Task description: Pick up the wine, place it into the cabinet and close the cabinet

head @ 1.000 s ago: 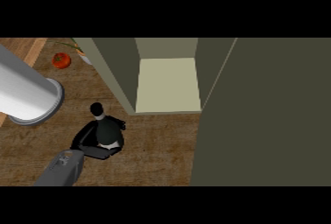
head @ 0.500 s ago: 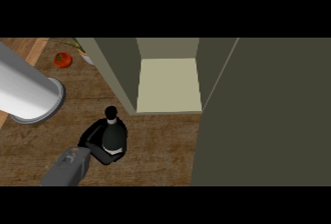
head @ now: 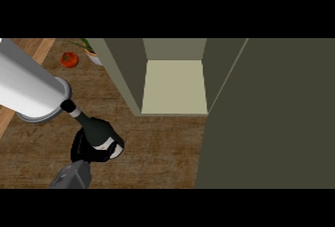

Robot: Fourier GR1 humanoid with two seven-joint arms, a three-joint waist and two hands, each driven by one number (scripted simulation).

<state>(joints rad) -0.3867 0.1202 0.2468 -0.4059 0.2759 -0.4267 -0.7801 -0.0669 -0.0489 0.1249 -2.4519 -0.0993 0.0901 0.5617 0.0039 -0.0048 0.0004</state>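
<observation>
- The wine bottle (head: 97, 127) is in the left hand (head: 82, 150), over the wooden worktop (head: 163, 146) at the near left of the scene.
- The fingers are clenched round the bottle's lower body. Its dark neck and cap point up and to the far left, and they overlap the foot of a large pale cylinder (head: 29, 84) in this view.
- I cannot tell whether the bottle's base touches the worktop or hangs above it, because the hand hides the base.
- The grey forearm (head: 71, 175) comes in from the lower left edge. The right hand does not show at all.
- The cabinet (head: 124, 71) is to the right of the bottle and farther away. Its pale inner floor (head: 175, 86) is bare, and nothing stands in the opening.
- The cabinet door (head: 268, 115) is swung wide open and fills the right side as a broad dark panel.
- A red tomato (head: 69, 59) and a potted plant (head: 91, 49) sit at the far left, away from the work.
- Progress, as I judge it: the grasp is made, so the picking up is done or very nearly so.
- Left to do:
  - carry the bottle right and away into the opening;
  - set it upright on the inner floor;
  - let go;
  - swing the door shut.
- By that count the task is roughly a third of the way along.
</observation>
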